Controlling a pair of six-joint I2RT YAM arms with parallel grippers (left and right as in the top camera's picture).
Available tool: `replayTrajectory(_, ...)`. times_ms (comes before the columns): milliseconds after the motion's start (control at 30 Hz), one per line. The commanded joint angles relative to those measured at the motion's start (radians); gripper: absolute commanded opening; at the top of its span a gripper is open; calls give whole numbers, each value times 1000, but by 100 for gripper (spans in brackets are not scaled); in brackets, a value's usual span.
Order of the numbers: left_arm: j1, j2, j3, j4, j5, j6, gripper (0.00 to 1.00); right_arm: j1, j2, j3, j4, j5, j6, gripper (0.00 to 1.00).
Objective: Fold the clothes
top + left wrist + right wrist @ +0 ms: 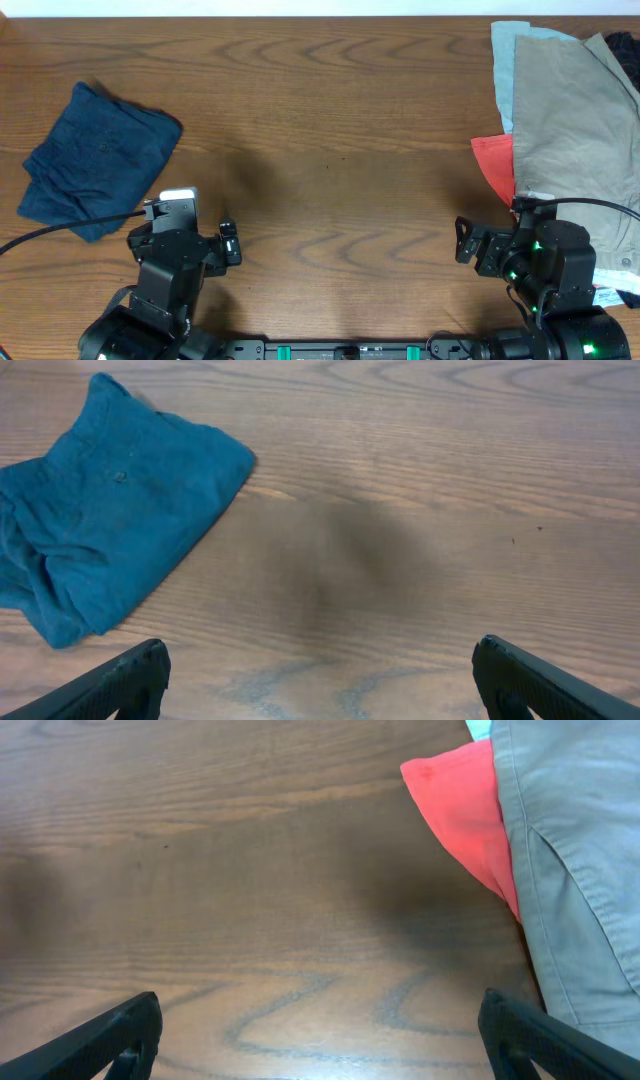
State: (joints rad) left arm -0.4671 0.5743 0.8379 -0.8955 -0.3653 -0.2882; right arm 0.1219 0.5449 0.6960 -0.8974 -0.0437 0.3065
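**Both grippers spread, raised at the near edge; shorts off to the left**

Left arm: pulled in at the near edge of the table (pixel 330 130), wrist pointing out across the wood. The left gripper (pixel 318 665) has its fingers spread wide, with bare wood between the tips. It touches no cloth.

Right arm: mirrored pose on the other side. The right gripper (pixel 320 1020) is equally spread over bare wood and grips nothing.

Task item: the navy shorts (pixel 95 160) lie ahead and to the left of the left gripper, apart from its fingers. They form a compact, rumpled bundle with layers doubled over along the side nearest the arm. A black cable (pixel 50 235) from the left arm runs past their near corner.

Other clothes are stacked ahead and to the right of the right gripper:
- The tan garment (pixel 570 120) is on top, spread flat.
- A corner of the red garment (pixel 495 165) pokes out from under its left edge, the part nearest the gripper.
- The light blue garment (pixel 503 70) shows as a strip further out.
- The dark garment (pixel 622 45) is at the far right corner.

Limits:
- The stack runs off the right edge of the overhead frame, and the right arm covers its near end.
- The overhead view does not resolve either gripper's fingers. The spread state comes from the wrist views, which show only the fingertips.
- I can't tell what the dark garment is.
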Motion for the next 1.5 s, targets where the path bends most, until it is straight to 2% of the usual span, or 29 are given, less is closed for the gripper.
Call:
replayTrajectory(0,-5,-1,-12,-1,-21,-2,98,-10,-3,-8,-13,18,3,99)
replayTrajectory(567,-5,-1,-12,-1,-21,-2,98,-10,-11,-10,-28,18,3,99)
replayTrajectory(800,-5,-1,-12,-1,-21,-2,98,-10,-83,-36,-21,48,-16,99)
replayTrajectory(1067,-5,-1,-12,-1,-21,-2,98,-10,-306,-285,290,-39,-191,99)
replayTrajectory(1333,-5,-1,-12,-1,-21,-2,98,-10,-491,-492,481,-54,-205,99)
replayTrajectory(1467,-5,-1,-12,-1,-21,-2,98,-10,-541,-562,601,-54,-272,99)
